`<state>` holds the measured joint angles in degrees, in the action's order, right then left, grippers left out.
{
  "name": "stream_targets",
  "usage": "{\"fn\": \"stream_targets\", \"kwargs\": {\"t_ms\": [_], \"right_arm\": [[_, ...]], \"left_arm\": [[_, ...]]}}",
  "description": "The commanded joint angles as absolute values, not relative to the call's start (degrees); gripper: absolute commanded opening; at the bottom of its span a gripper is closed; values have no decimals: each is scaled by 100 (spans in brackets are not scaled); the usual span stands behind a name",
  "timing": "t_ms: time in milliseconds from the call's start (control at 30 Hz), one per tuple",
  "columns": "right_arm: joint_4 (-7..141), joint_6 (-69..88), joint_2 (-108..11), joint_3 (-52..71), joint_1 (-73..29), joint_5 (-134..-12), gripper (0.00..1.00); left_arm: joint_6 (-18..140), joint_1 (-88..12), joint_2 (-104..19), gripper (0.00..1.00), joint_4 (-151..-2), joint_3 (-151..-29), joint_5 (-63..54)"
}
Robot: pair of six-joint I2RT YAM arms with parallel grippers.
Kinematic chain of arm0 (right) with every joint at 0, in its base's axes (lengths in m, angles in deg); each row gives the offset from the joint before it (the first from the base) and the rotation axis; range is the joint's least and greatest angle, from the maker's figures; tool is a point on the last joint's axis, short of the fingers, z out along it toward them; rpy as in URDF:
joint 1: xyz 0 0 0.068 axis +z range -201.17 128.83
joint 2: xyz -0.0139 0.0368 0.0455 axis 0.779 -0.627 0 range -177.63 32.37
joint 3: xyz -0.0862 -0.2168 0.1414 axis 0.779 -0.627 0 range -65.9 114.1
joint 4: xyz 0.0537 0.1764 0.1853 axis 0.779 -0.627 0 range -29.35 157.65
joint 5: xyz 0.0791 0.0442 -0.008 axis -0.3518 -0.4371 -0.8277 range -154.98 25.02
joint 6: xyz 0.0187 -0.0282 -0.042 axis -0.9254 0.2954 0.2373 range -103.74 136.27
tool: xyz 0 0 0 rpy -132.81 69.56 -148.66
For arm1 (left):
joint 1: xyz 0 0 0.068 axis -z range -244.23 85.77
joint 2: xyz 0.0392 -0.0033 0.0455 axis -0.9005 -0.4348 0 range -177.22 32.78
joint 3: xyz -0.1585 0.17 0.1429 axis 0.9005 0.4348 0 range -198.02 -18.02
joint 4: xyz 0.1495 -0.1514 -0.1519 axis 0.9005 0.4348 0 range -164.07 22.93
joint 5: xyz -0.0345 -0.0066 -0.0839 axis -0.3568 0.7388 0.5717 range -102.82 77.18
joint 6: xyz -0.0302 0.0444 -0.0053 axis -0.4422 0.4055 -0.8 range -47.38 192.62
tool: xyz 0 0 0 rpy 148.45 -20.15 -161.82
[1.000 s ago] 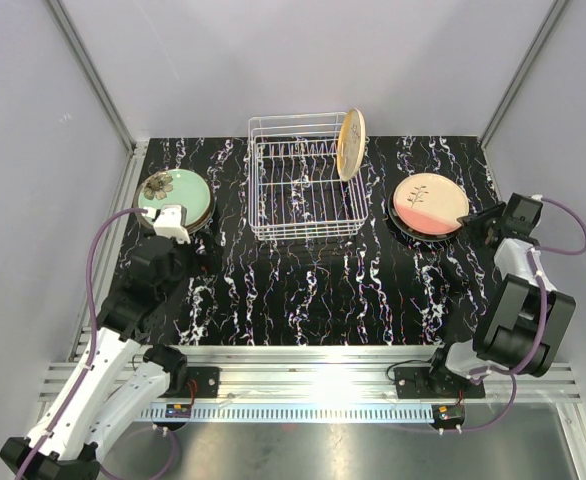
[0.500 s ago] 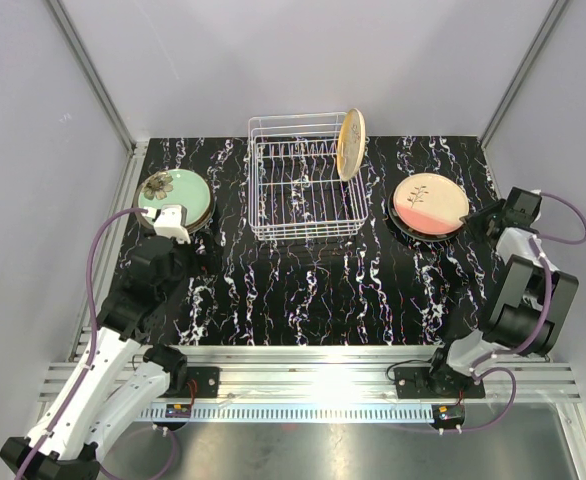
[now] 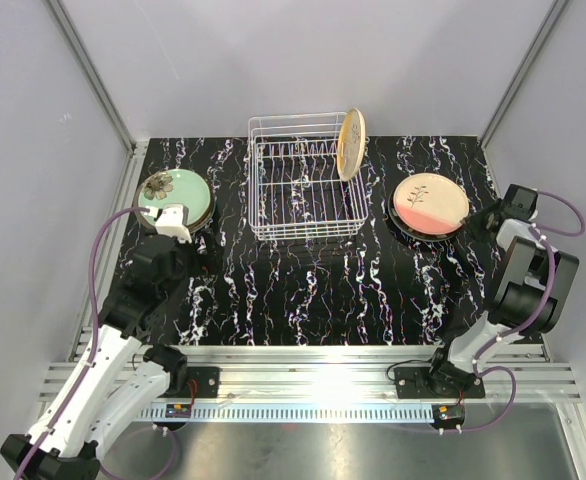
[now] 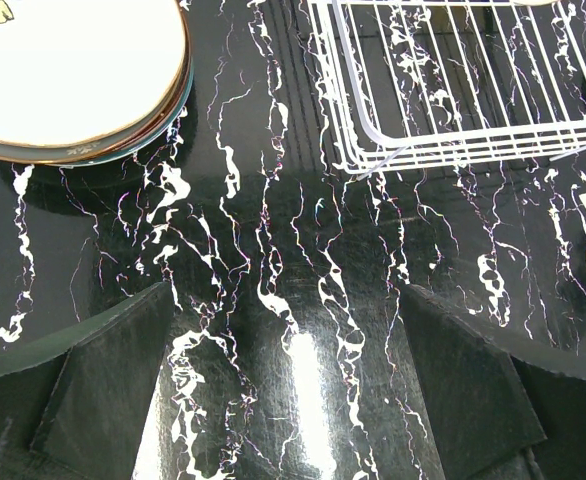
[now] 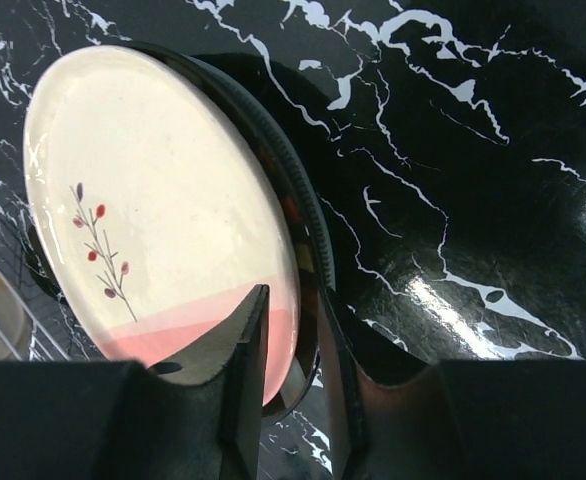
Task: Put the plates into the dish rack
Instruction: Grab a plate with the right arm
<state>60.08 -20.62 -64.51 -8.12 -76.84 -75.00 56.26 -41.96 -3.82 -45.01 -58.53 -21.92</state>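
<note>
A stack of plates topped by a mint-green floral one (image 3: 173,194) lies at the left; it looks white in the left wrist view (image 4: 68,70). The white wire dish rack (image 3: 303,178) stands at the back middle, with a beige plate (image 3: 351,143) upright at its right end. A cream-and-peach plate (image 3: 429,203) tops a stack at the right. My right gripper (image 5: 293,350) is closed narrowly over that plate's near rim (image 5: 163,220), one finger on its face and the other outside the stack. My left gripper (image 4: 288,390) is open and empty over bare table.
The rack's near corner (image 4: 373,150) lies ahead and right of the left gripper. Grey walls and aluminium posts close in the black marbled table (image 3: 303,290) at the sides and back. A dark plate (image 5: 308,215) shows under the peach one.
The right arm's wrist has shifted a little back and to the right, with the fingers staying at the peach plate's rim. The plates and the left arm have not moved.
</note>
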Motion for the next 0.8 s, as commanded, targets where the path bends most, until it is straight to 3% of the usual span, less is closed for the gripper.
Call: {"fn": "stream_targets", "kwargs": {"t_ms": [0, 133, 267, 767], "right_arm": [[6203, -1977, -6562, -595, -7701, -7456, 32], [6299, -1995, -6703, -578, -7701, -7508, 31], [6317, -1995, -6764, -560, -7692, -7570, 21], [6264, -1968, -7046, -508, -7578, -7561, 21]], "left_arm": [[5645, -4199, -404, 99, -4647, -6135, -2170], [5645, -4199, -413, 99, -4638, -6135, -2161], [5645, -4199, -413, 99, -4647, -6143, -2161], [5645, -4199, -404, 99, -4647, -6135, -2143]]}}
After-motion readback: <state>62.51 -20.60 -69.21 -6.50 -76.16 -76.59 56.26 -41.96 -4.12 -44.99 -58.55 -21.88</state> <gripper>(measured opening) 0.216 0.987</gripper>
